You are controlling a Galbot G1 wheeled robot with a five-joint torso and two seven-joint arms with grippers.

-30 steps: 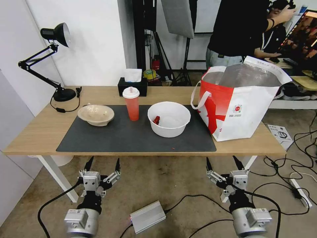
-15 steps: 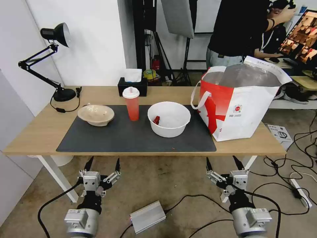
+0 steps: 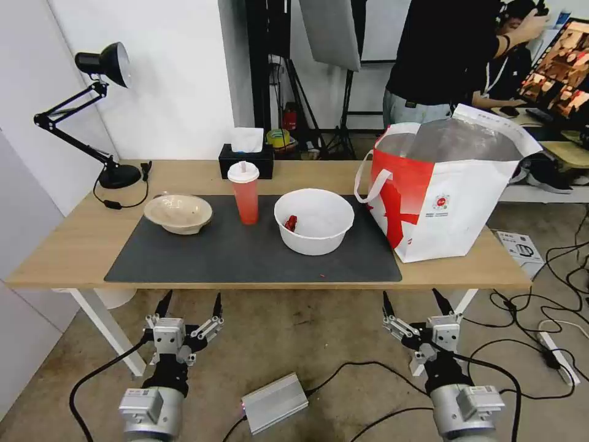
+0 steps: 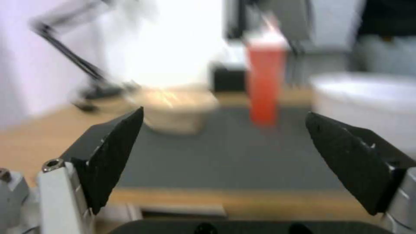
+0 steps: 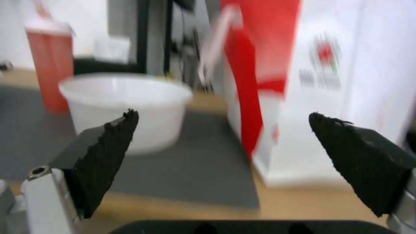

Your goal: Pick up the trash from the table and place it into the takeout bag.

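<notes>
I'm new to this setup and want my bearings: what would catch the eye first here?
The takeout bag stands open at the table's right end, red and white with silver lining. Left of it on the dark grey mat stand three things in a row: the white bowl with a red scrap, the red drink cup and the beige bowl. Both claws hang open below the table's near edge, left claw and right claw, touching nothing.

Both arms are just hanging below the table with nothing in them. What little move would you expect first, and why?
Probably the right gripper lifting toward the white bowl. Both grippers are open and empty below the table's front edge; the left gripper is under the mat's left part. The white bowl stands nearest the takeout bag, on the right arm's side, so it looks the shortest carry.
</notes>
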